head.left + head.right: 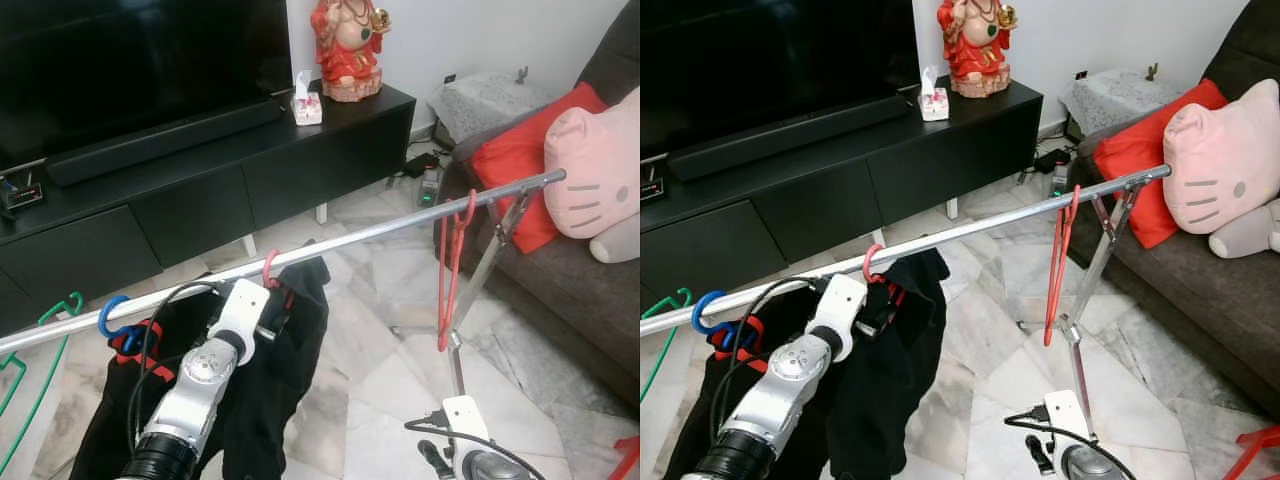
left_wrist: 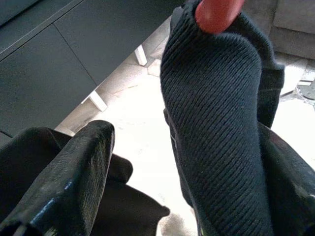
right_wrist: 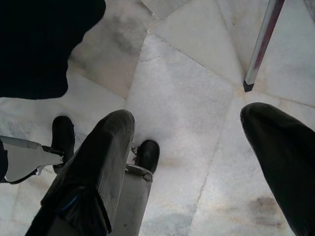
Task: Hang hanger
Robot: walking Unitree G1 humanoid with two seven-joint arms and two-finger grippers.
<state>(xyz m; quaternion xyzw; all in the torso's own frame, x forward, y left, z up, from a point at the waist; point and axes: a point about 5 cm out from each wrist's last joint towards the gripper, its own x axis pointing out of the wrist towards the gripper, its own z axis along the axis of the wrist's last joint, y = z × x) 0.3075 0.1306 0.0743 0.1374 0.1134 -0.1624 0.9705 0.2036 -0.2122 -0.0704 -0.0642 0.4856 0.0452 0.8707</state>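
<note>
Ribbed garment at the rail

Left gripper [image 1: 283, 306] is raised just under the round metal rail [image 1: 380, 232], fingers spread around a black ribbed garment [image 2: 216, 113] on a pink hanger [image 1: 268, 268] hooked there. Right gripper [image 3: 197, 162] hangs low, wide open above marble tiles [image 3: 182, 93].

Head stereo pair plus 2 wrist cams

Both eyes look forward and down over the metal rail [image 1: 330, 248] toward the TV cabinet [image 1: 890, 150]. Left wrist cam sits very close against the black garment [image 2: 216, 108]; right wrist cam faces straight down at the marble floor [image 3: 182, 98].
</note>
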